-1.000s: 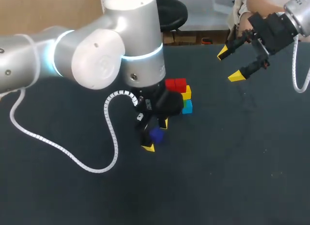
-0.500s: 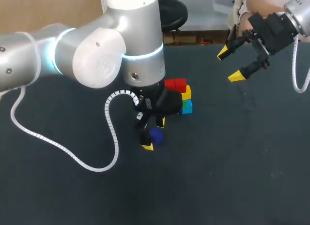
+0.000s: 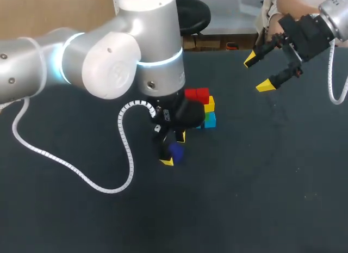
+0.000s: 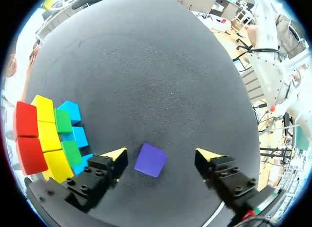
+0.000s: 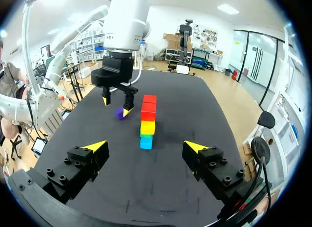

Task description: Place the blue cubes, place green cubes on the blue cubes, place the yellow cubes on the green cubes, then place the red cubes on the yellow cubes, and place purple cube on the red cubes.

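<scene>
over the last second the left claw had drawn its two yellow tips a little closer together in the head view, while the arm itself barely shifted. the purple cube had not moved: it lay flat on the dark surface, between the tips and just beside the stack. the left wrist view showed a gap on both sides of the cube, so this claw was released, framing the cube and not yet gripping it.

the stack looked finished up to its fourth layer: the red cubes sat on top, with the yellow cubes, green cubes and blue cubes beneath them in that order.

the right claw hung released and empty over the far right of the surface, well apart from the stack, in the same place as a second before.

the narrowing of the tips suggested that the grasp on the last piece was beginning. only the purple cube seemed left to place, and it would have to be lifted and set on the red cubes without nudging the stack beside it.
</scene>
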Robot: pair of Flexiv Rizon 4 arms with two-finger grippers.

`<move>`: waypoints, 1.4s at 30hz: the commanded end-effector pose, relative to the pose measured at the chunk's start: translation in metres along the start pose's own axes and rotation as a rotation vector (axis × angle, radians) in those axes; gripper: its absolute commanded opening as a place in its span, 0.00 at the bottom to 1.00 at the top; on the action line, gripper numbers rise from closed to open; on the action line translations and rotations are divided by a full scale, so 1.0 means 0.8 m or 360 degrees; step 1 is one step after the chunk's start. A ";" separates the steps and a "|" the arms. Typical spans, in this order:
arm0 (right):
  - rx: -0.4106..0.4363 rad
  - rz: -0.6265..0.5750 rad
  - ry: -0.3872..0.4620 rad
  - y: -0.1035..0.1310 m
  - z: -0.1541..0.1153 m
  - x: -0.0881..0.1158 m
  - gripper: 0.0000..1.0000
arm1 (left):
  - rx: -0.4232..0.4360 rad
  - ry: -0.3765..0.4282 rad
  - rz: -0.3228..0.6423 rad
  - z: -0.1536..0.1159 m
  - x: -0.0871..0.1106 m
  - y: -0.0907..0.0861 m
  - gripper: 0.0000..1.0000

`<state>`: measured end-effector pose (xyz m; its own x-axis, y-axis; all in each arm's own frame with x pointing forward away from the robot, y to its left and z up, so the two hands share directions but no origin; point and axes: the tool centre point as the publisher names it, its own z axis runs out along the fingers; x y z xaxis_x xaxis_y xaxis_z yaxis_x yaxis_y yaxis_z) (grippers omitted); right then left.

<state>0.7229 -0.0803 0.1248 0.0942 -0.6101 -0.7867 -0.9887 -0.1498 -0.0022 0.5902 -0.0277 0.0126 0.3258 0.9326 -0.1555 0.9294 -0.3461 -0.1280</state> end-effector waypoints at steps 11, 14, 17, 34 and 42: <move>0.0002 0.0001 0.0001 0.001 0.000 0.000 1.00 | 0.0039 0.0000 -0.0018 0.008 0.002 -0.004 0.45; 0.0002 0.0001 0.0001 0.001 0.000 0.000 1.00 | 0.0043 -0.0007 -0.0041 0.012 0.002 -0.010 0.18; 0.0002 0.0001 0.0001 0.001 0.000 0.000 1.00 | 0.0042 -0.0025 -0.0128 0.015 0.004 -0.019 0.00; 0.0002 0.0001 0.0001 0.001 0.000 0.000 1.00 | -0.0013 -0.0088 -0.0656 0.001 -0.028 -0.069 0.00; 0.0002 0.0001 0.0001 0.001 0.000 0.000 1.00 | -0.0070 -0.0028 -0.0677 -0.003 -0.039 -0.062 0.10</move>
<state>0.7228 -0.0802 0.1248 0.0942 -0.6101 -0.7867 -0.9887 -0.1499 -0.0022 0.5352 -0.0344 0.0265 -0.0826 0.9884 -0.1275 0.9856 0.0620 -0.1575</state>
